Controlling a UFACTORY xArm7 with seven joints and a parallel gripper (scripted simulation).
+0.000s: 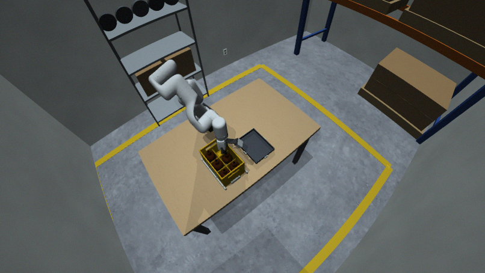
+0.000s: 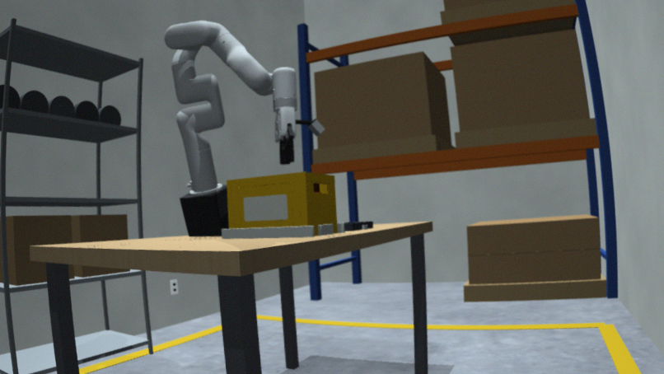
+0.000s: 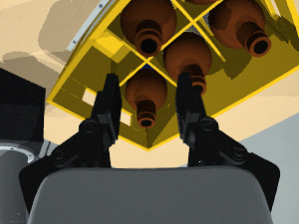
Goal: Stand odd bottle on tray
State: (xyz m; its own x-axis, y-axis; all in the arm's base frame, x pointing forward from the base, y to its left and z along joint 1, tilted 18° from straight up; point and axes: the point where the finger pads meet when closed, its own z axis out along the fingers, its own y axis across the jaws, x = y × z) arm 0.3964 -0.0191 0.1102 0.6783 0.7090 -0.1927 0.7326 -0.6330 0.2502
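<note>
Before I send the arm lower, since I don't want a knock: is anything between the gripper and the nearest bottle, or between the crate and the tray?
Nothing visible blocks the gripper from the bottle below. Toward the tray, the crate's wall must be cleared.

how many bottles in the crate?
5 bottles, one per compartment of the crate: one in the end row nearest the arm's base, two in the middle row, two in the far row. None seems hidden.
</note>
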